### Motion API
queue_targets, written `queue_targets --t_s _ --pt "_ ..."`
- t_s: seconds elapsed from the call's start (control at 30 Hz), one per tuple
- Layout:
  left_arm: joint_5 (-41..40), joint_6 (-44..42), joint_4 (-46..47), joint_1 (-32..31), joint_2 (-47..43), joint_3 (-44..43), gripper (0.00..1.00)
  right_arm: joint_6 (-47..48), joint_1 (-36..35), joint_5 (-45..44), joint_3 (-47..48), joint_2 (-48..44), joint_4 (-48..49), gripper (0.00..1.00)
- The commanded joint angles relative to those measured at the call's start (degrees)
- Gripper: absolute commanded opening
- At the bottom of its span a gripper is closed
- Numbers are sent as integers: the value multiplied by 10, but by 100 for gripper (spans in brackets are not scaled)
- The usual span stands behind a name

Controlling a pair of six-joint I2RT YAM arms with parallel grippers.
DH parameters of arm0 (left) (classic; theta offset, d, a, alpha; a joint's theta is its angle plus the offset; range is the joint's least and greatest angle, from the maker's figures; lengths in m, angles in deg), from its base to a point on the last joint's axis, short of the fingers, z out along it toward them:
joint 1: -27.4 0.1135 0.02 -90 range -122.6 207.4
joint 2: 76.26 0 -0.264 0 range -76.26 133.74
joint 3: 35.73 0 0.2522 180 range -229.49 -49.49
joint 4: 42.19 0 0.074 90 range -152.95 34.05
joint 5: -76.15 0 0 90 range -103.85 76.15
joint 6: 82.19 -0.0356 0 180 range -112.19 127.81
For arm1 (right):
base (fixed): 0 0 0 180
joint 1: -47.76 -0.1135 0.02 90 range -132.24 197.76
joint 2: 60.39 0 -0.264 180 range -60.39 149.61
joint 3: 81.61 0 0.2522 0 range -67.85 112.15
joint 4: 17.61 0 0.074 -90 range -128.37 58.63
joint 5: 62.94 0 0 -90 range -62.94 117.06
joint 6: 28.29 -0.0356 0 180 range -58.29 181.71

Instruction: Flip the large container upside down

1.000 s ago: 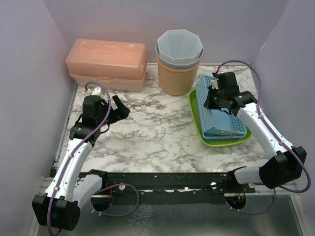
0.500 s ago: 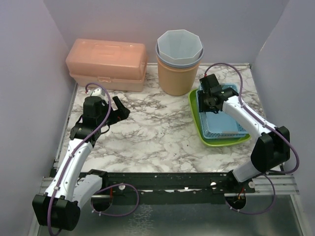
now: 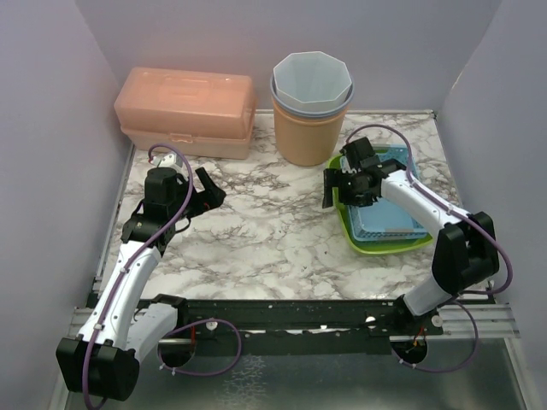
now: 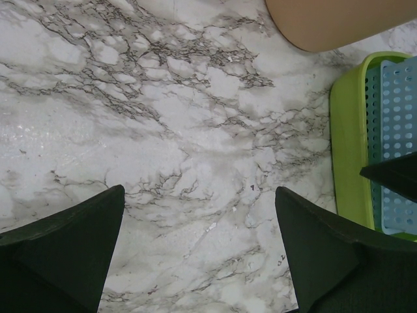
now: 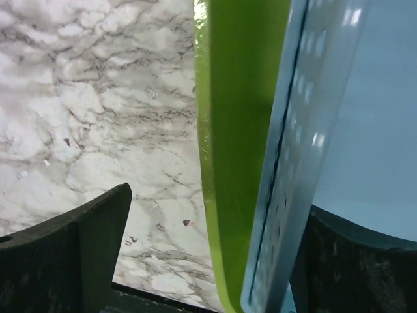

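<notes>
Top external view: the right gripper [image 3: 342, 190] is spread wide over the left edge of the blue perforated basket [image 3: 389, 213], holding nothing.
The basket lies inside the green tray [image 3: 380, 246] at the right of the marble table [image 3: 265, 222]. On the right wrist view the jaws straddle the tray's rim and the basket's wall without clamping either. The left gripper [image 3: 209, 188] hangs fully open and empty over bare marble. Behind stand a tan bucket [image 3: 309, 137], a pale blue tub [image 3: 309, 81] nested in it, and a pink lidded box [image 3: 186, 111].
</notes>
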Motion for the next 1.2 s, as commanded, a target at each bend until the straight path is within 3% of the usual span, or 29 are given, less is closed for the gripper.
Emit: queue_targets --t_s 0.0,0.4,0.7,0.87,1.07,1.17 --pt "12 1 -6 1 -6 -1 99 -29 -5 151 -27 24 38 92" --pt "14 5 -11 1 4 -15 99 -97 -139 212 78 100 81 94" --pt "17 7 -14 1 -2 -11 99 -87 -154 170 85 65 86 93" --pt "36 1 -13 1 8 -14 99 -51 -154 150 45 1 103 93" --pt "51 -1 -13 1 10 -7 99 34 -154 36 -59 -125 144 93" --pt "65 0 -5 0 18 -2 99 24 -154 -21 -114 -204 179 96"
